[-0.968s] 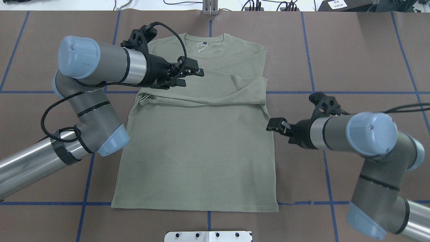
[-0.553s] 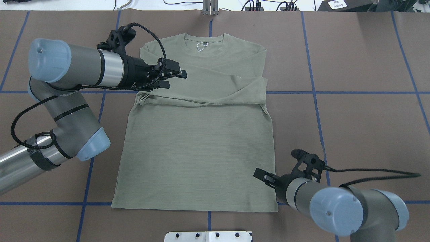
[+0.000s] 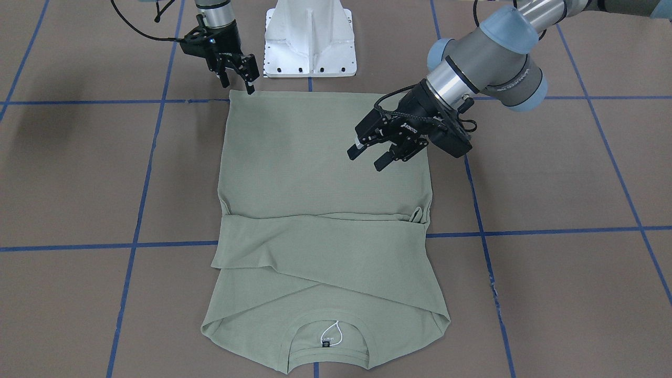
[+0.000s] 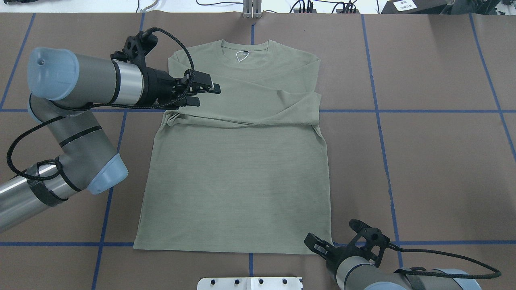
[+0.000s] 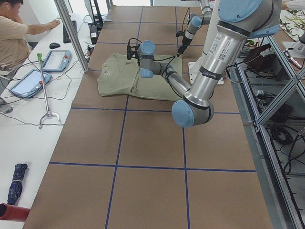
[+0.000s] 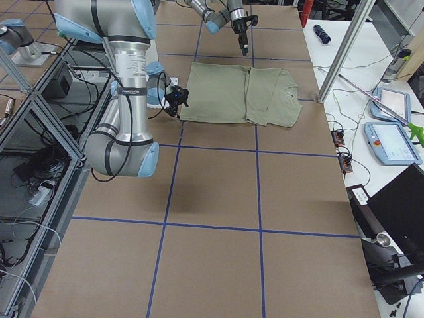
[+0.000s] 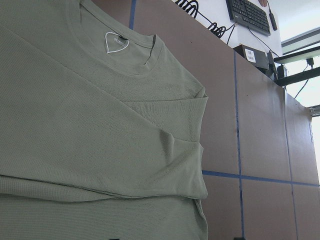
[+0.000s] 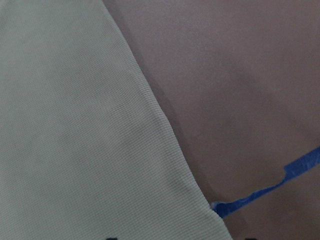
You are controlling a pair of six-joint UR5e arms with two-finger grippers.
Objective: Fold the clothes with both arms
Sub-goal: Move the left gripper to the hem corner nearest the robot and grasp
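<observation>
The pale sage-green shirt (image 4: 238,181) lies flat on the brown table, collar at the far side, both sleeves folded across the chest. It also shows in the front view (image 3: 315,157). The white loop (image 7: 116,42) and the collar show in the left wrist view. My left gripper (image 4: 209,94) is open and empty, hovering over the shirt's left sleeve; it also shows in the front view (image 3: 366,160). My right gripper (image 3: 239,86) is open and empty, low at the near right hem corner (image 8: 212,207). In the overhead view the right gripper (image 4: 314,243) sits at that corner.
The white pedestal base (image 3: 310,42) stands just behind the hem. Blue tape lines (image 4: 443,110) grid the table. A metal post (image 4: 252,10) stands at the far edge. An operator (image 5: 14,33) sits beyond the table's far side with tablets.
My right gripper has swung from the shirt's right side down to the near right hem corner. My left gripper has drawn back leftward from the chest to the left sleeve.
</observation>
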